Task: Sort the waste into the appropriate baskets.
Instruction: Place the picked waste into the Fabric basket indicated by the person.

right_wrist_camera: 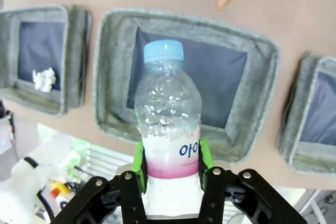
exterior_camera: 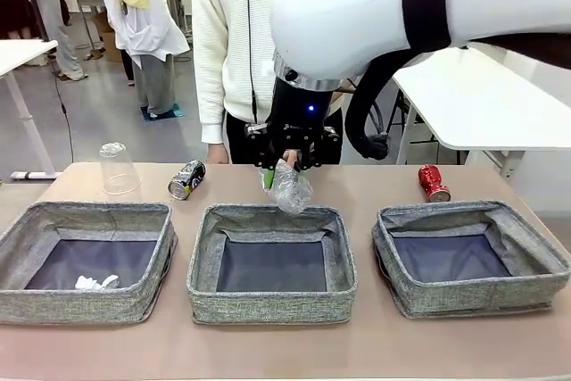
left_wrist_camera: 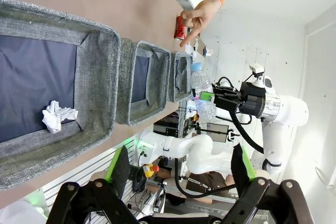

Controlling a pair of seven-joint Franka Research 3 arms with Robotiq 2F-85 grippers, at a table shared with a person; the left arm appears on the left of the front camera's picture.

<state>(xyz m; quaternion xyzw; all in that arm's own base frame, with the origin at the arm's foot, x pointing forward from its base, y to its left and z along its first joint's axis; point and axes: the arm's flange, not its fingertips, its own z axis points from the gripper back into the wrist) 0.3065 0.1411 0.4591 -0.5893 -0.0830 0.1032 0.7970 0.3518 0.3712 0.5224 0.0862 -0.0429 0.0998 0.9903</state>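
The right end effector (right_wrist_camera: 171, 155) clamps its green pads on the lower body of the clear plastic bottle (right_wrist_camera: 168, 108), blue cap pointing away from the wrist, above the far rim of the middle basket (exterior_camera: 203, 256). The left end effector (left_wrist_camera: 179, 150) hangs with jaws spread wide and nothing between them. In the left basket (exterior_camera: 18, 238) lies the crumpled paper ball (exterior_camera: 95, 283) (near its front wall). The right basket (exterior_camera: 535, 256) sits apart. On the bench (exterior_camera: 357, 345) beyond the baskets, the clear plastic cup (exterior_camera: 118, 169) stands upside down at far left, the black-silver can (exterior_camera: 186, 179) lies on its side just beside it, and the red can (exterior_camera: 434, 183) rests at far right.
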